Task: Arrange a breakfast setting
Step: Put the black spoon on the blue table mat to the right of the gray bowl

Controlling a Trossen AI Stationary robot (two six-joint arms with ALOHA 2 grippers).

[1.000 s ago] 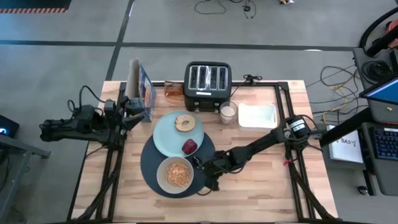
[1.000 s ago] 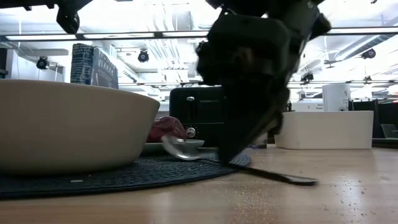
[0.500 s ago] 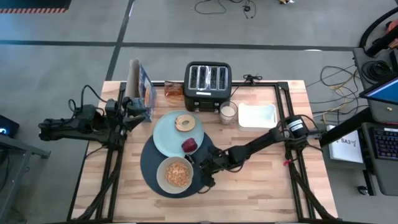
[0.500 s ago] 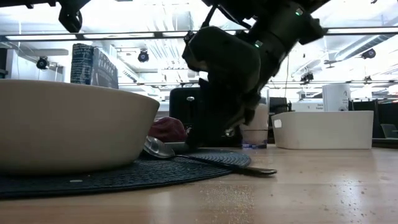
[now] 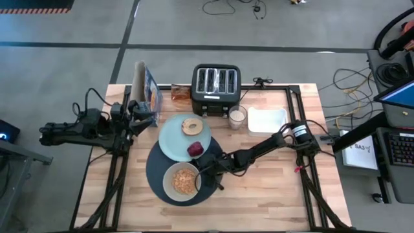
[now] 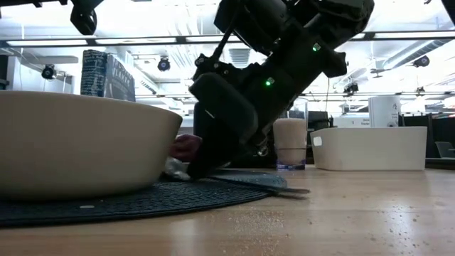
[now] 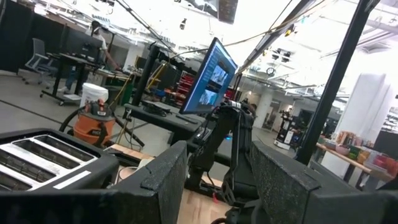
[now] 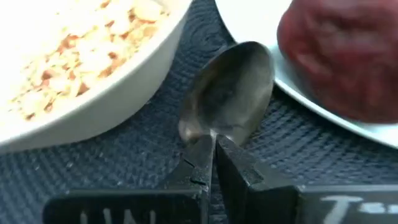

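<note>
On the tabletop [image 5: 272, 188] the setting looks nearly finished. The placemat [image 5: 155, 169] carries the plate [image 5: 173, 139] with bagel [image 5: 191, 127] and fruit [image 5: 195, 149] at 12 o'clock, and the bowl [image 5: 183, 181]. The glass [image 5: 237, 117] stands at 2 o'clock. Only the spoon [image 8: 231, 93] seems left: the right end effector [image 8: 214, 158], pressed together, pinches it beside the bowl. The left end effector [image 7: 214, 180] waits, half spread, at 10 o'clock.

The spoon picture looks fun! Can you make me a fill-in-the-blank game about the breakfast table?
1. The right gripper is shut on the ____.
2. The beige bowl sits on the round dark-blue ____.
3. On the pale plate lie a bagel and a small dark-red ____.
4. The glass of milk stands between the white tray and the black ____.

Missing words: spoon; placemat; fruit; toaster
</note>
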